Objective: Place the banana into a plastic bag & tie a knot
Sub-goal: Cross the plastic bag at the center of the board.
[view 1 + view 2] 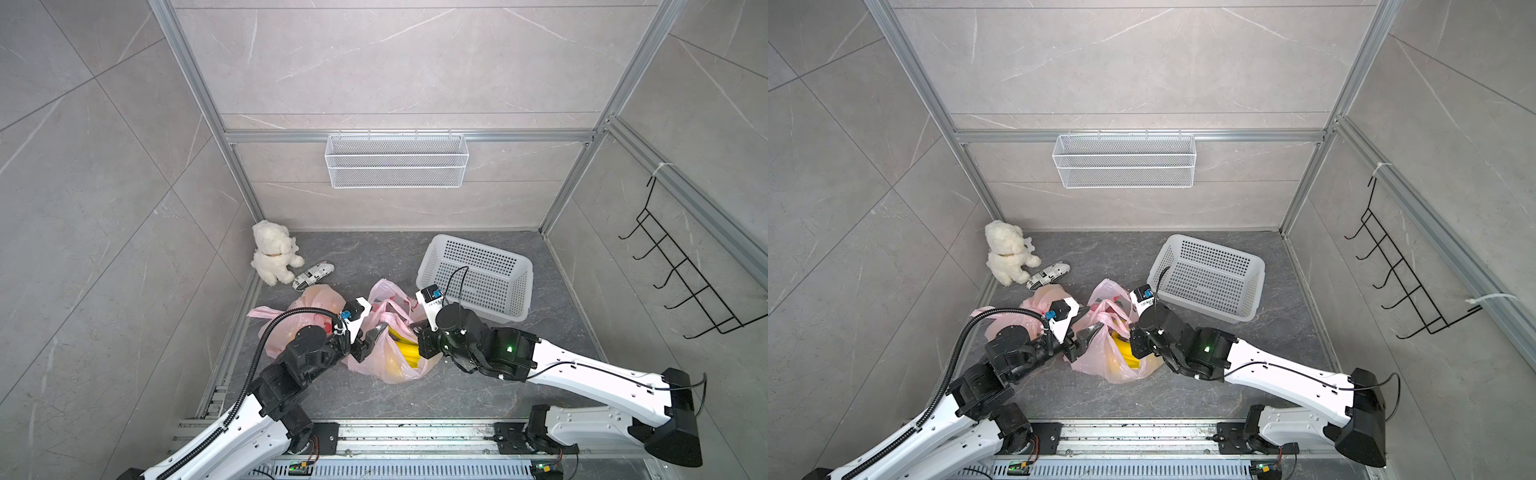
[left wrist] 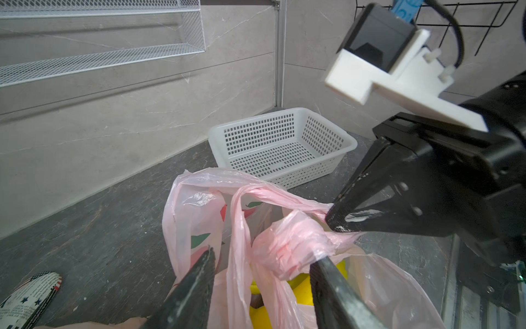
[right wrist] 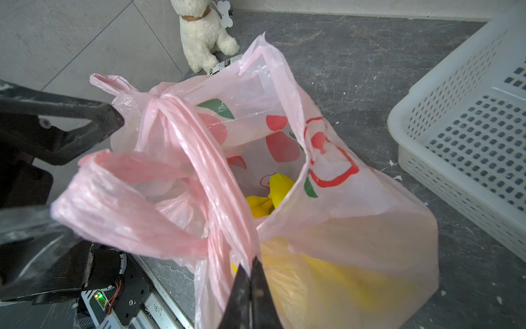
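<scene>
Two claws at the bag
My right claw (image 3: 250, 263) pinches a handle (image 3: 199, 159) of the bag (image 1: 397, 370); my left claw (image 2: 263, 256) stands apart round another loop (image 2: 284, 247). Banana (image 3: 280, 185) inside, lower centre, mostly veiled.

A: What is the right wrist giving you?
B: I'm watching the right gripper (image 3: 250, 287) pinching a twisted handle (image 3: 199, 159) of the pink bag (image 3: 355, 233), jaws pressed together.
A: Banana?
B: The banana (image 3: 270, 196) is lying inside, showing yellow through the mouth. The left gripper (image 3: 88, 173) is straddling the other handle loop (image 3: 128, 205), jaws apart. The white basket (image 3: 469, 148) is sitting just beside the bag.
</scene>
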Controlling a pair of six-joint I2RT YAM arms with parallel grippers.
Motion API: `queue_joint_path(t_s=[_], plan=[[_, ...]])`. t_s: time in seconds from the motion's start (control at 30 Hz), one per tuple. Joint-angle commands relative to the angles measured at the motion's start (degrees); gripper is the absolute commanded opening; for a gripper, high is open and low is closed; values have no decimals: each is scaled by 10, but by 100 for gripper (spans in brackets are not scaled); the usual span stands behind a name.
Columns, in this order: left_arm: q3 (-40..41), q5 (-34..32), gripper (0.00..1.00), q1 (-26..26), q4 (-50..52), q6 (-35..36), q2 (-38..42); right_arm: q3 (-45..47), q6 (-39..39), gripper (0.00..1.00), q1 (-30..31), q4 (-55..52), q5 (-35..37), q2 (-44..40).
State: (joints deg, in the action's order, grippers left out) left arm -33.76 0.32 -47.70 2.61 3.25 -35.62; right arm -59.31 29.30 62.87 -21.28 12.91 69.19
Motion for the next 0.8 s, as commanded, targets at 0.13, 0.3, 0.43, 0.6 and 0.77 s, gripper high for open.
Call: queue_joint_path(t_s=[0.13,0.3,0.43,0.6,0.77], plan=[[-56,-8,53,-8,-2,58,-47,-22,-12,2,-2,-11,1,-6],[-77,2,36,-8,3,64,-72,-22,-12,2,-3,-11,-2,-7],[-85,12,18,-8,-1,58,-85,-25,-12,1,-2,-15,-4,-6],[-95,19,7,-8,-9,55,-95,-26,-18,2,-3,-22,0,-12],[-106,-13,0,-8,-19,47,-101,-33,-37,1,-3,-32,-6,-15]])
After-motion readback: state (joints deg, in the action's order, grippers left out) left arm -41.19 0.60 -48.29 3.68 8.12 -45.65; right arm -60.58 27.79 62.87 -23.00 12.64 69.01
